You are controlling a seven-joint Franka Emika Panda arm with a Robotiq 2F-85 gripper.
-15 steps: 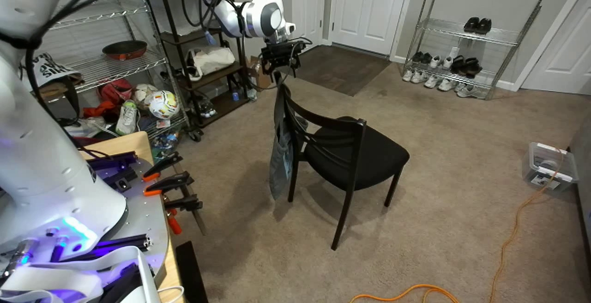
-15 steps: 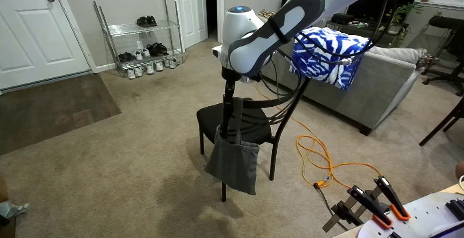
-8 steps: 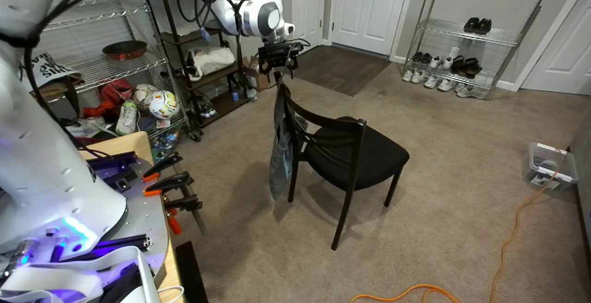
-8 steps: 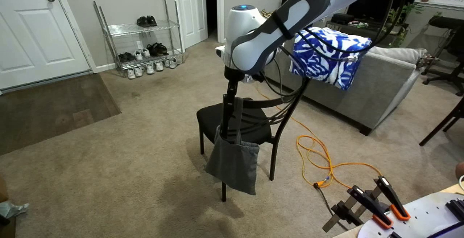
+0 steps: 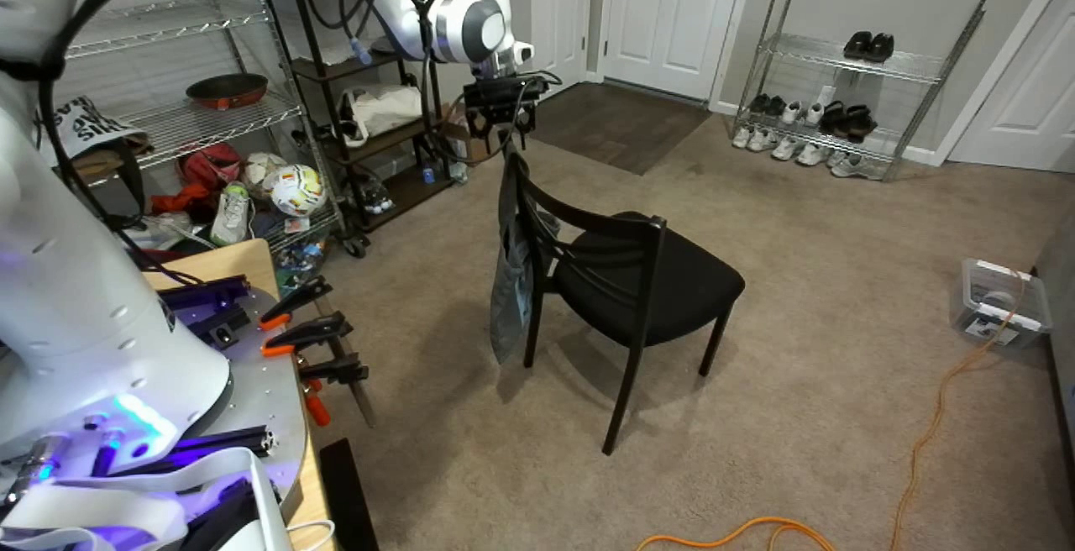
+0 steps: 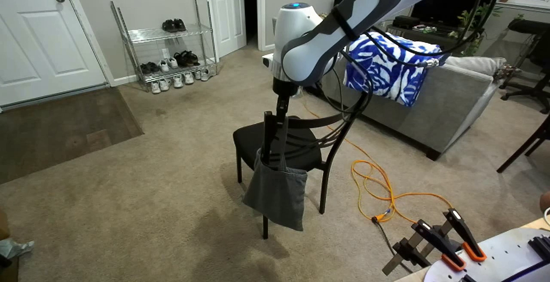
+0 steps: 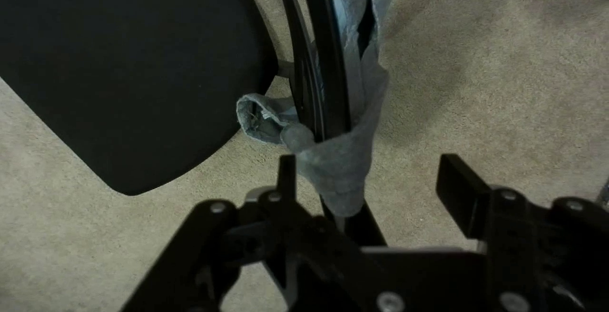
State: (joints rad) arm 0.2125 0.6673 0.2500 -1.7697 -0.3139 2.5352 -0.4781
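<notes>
A black chair point(image 5: 672, 282) stands on the carpet, with a grey cloth bag point(image 6: 277, 196) hanging by its strap from a corner of the backrest. In the wrist view the bag's strap point(image 7: 340, 164) loops over the end of the dark top rail point(image 7: 328, 79). My gripper point(image 7: 371, 179) is open above that corner, its fingers point(image 7: 287, 176) on either side of the strap. The strap lies nearer the left finger; I cannot tell whether they touch. In both exterior views the gripper point(image 5: 501, 127) points down at the top of the backrest, and its fingertips are partly hidden in an exterior view point(image 6: 281, 112).
Shelving point(image 5: 235, 114) holding a pan, ball and shoes stands beside the arm. Black and orange clamps point(image 5: 306, 333) stick out from the robot's table. A grey sofa point(image 6: 412, 123), an orange cord point(image 6: 386, 187) and a shoe rack point(image 6: 167, 37) stand or lie around the chair.
The arm has shifted a little, leftward in an exterior view and rightward in another, moving the gripper off the chair's corner post toward the strap. Bag and chair have stayed put.
</notes>
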